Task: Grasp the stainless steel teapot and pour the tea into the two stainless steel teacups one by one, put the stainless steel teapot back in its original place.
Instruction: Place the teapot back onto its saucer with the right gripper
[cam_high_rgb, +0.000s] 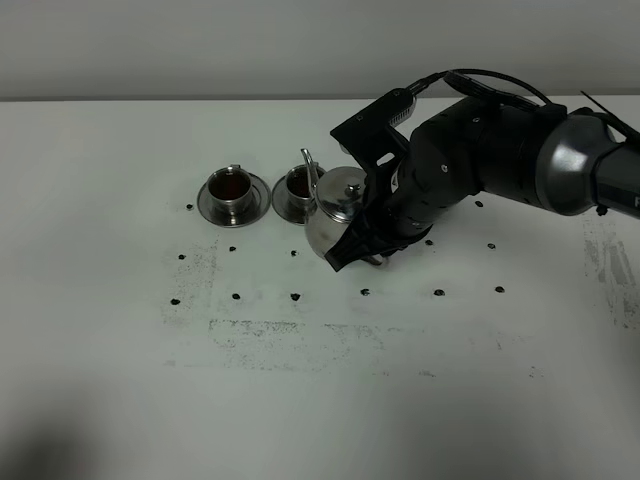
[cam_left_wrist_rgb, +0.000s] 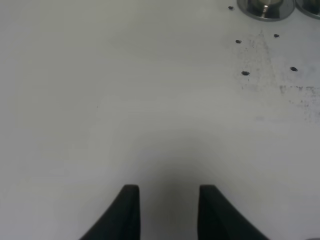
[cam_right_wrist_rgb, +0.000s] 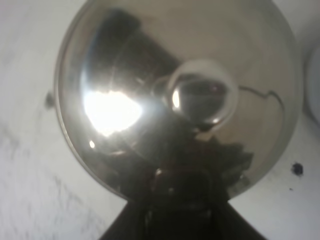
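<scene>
Steel teapot (cam_high_rgb: 335, 215) tilted, spout (cam_high_rgb: 311, 172) toward near teacup (cam_high_rgb: 298, 187).

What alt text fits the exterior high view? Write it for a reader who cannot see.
The black right gripper holds a shiny squat steel teapot by its handle side, spout toward two small steel teacups of dark tea on round saucers, on a white speckled table.
</scene>
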